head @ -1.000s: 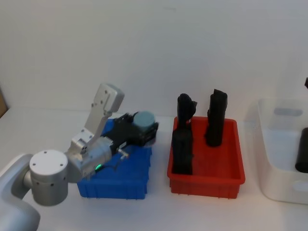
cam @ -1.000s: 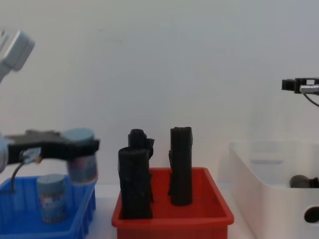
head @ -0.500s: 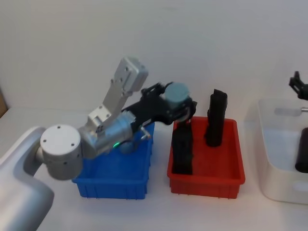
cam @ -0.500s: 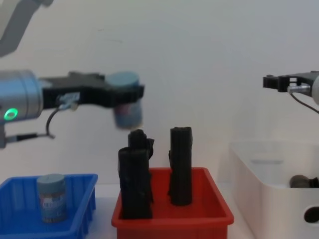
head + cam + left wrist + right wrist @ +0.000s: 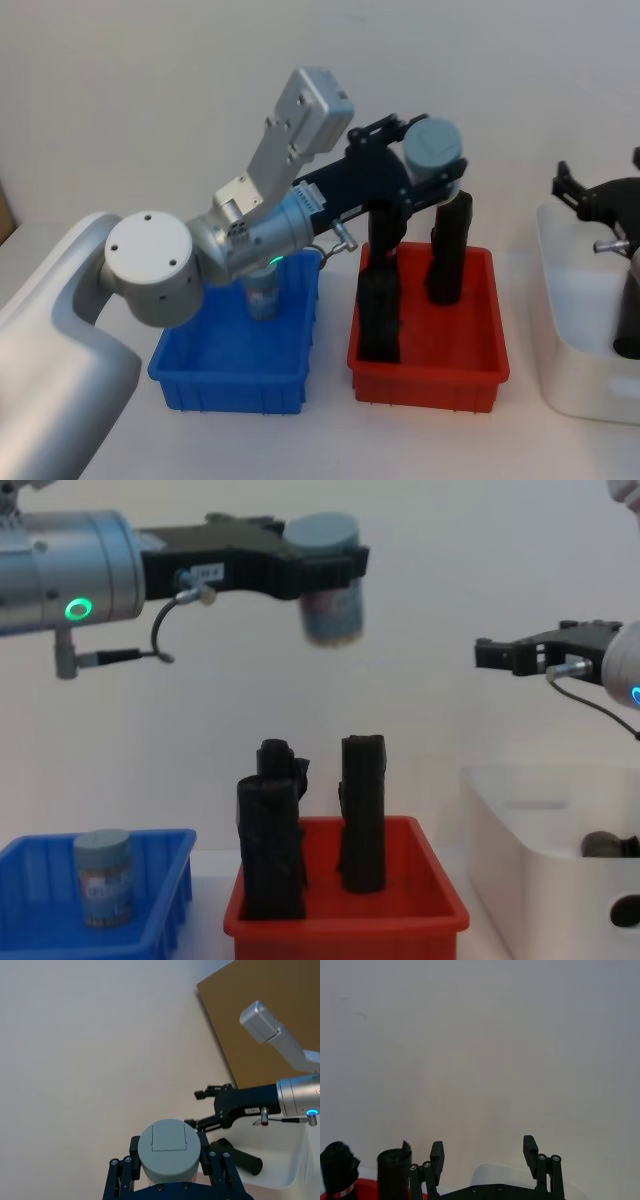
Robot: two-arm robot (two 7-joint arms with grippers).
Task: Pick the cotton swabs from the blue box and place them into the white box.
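My left gripper point(image 5: 430, 172) is shut on a cotton swabs jar point(image 5: 432, 145) with a grey-blue lid, held high in the air above the red bin. The chest view shows that jar point(image 5: 330, 615) hanging under the gripper point(image 5: 330, 560), and the left wrist view shows its lid point(image 5: 168, 1150) between the jaws. A second jar point(image 5: 263, 295) point(image 5: 103, 878) stands in the blue box point(image 5: 235, 355) point(image 5: 165, 895). The white box point(image 5: 575, 330) point(image 5: 530, 850) sits at the right. My right gripper point(image 5: 565, 188) point(image 5: 490, 655) point(image 5: 485, 1152) hovers open above its left rim, holding nothing.
A red bin point(image 5: 430, 372) point(image 5: 345, 920) between the two boxes holds tall black upright cylinders point(image 5: 378, 300) point(image 5: 362, 810). A black item point(image 5: 628, 320) point(image 5: 605, 845) lies inside the white box. A brown board point(image 5: 270, 1015) leans in the background.
My left gripper has lifted the jar out of the blue box, raised it and carried it right to above the red bin. The right gripper has moved left.
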